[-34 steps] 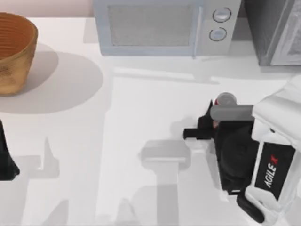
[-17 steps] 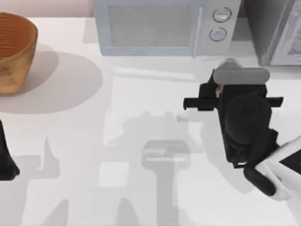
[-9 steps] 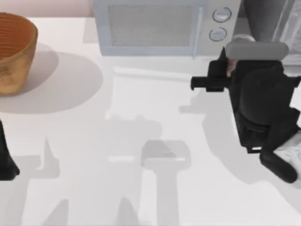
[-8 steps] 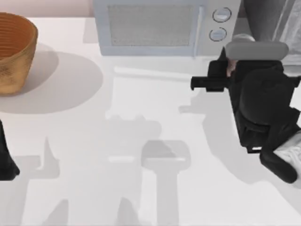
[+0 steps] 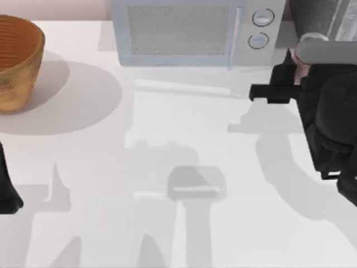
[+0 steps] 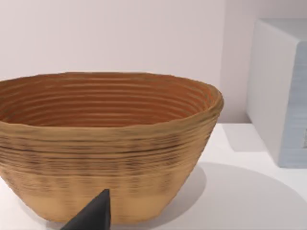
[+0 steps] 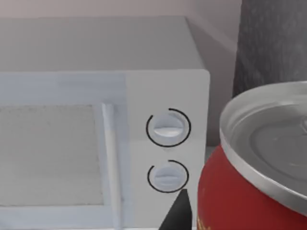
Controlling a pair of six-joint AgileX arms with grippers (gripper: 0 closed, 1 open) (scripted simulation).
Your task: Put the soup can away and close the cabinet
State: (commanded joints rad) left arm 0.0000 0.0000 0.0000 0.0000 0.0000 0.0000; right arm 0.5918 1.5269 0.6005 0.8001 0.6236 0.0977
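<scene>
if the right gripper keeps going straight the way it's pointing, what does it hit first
Probably the microwave: the right gripper, holding the soup can, points at it, beside the cabinet. Depth is unclear.

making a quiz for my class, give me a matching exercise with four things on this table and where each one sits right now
Things
1. soup can
2. basket
3. microwave
4. cabinet

Places
A. back right corner of the table in the top view
B. back left part of the table
C. at the back of the table, near its middle
D. at the right gripper, near the cabinet

Pairs: 1-D, 2-B, 3-C, 4-A

The left gripper is parked at the table's left edge.
</scene>
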